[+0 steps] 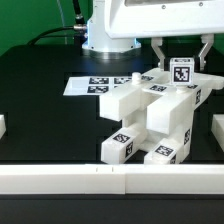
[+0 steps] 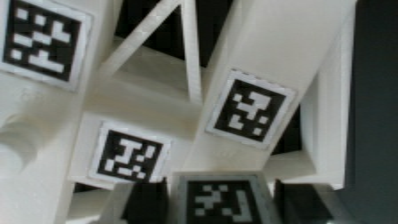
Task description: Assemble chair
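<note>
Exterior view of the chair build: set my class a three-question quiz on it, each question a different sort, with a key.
1. True or false: in the exterior view the marker board lies behind the chair.
2. The gripper is: A open over bare table; B shut on the chair's top tagged piece; C out of view.
3. What colour is the tabletop?
Key: 1 true; 2 B; 3 black.

Arm (image 1: 150, 15) reaches down; pincer (image 1: 182, 58) clamped on chair piece (image 1: 181, 73).
</note>
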